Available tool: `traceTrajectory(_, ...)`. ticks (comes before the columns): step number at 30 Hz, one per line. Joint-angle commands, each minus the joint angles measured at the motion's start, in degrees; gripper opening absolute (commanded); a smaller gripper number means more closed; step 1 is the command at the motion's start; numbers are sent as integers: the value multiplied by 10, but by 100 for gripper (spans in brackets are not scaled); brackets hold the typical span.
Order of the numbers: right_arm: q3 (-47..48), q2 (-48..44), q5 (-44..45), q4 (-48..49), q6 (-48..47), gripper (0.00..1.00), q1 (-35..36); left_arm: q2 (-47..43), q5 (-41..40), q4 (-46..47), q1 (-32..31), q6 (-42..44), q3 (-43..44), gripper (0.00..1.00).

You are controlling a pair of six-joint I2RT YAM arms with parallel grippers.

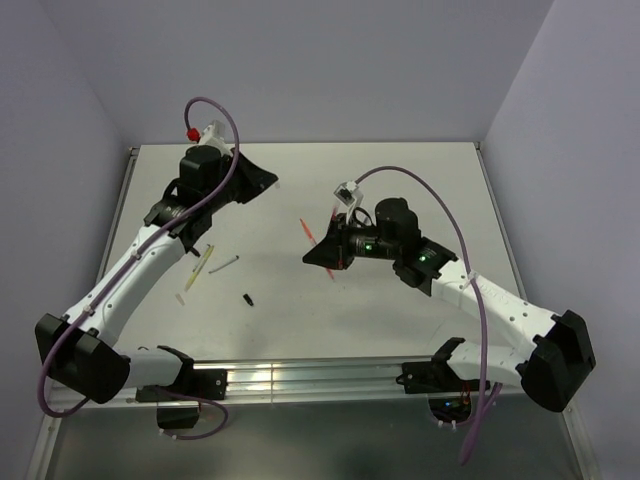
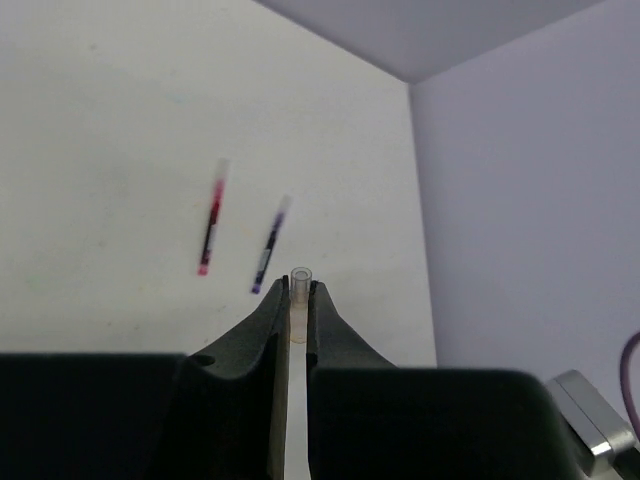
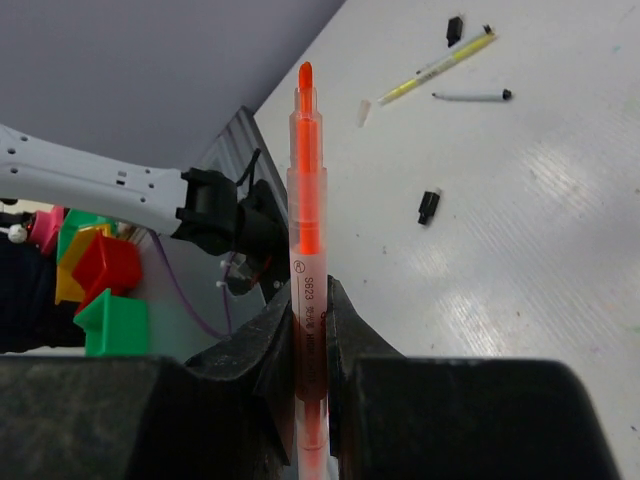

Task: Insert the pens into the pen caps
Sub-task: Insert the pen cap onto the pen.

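Left wrist showed left gripper [image 2: 300,292] pinching a clear cap [image 2: 300,274]; right gripper [image 3: 310,295] clamped the orange pen [image 3: 306,190], uncapped; yellow pen [image 3: 437,69], black cap [image 3: 429,206] loose.

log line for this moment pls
left pincer: shut on clear cap | right pincer: shut on orange pen | pen, cap: apart

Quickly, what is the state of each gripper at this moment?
Left gripper: closed, holding a clear pen cap.
Right gripper: closed, holding an orange pen.
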Motion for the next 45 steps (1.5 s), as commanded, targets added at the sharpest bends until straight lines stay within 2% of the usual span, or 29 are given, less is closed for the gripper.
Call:
traceTrajectory(1,61,21,1,44,23,0,9,18,71,87,-5,19,33,0)
traceTrajectory(7,109,59,40,37,40,0,9,13,130,159,-5,27,27,0)
traceTrajectory(11,126,79,50,31,32,0,9,-12,152,265,-5,15,-29,0)
traceTrajectory(18,120,72,60,45,32,0,-3,-43,184,332,-8,8,-85,0)
traceTrajectory(31,113,72,63,47,33,0,-17,-50,203,361,-7,5,-108,0)
traceTrajectory(45,112,56,74,40,25,0,-25,-19,193,320,-15,18,-92,0)
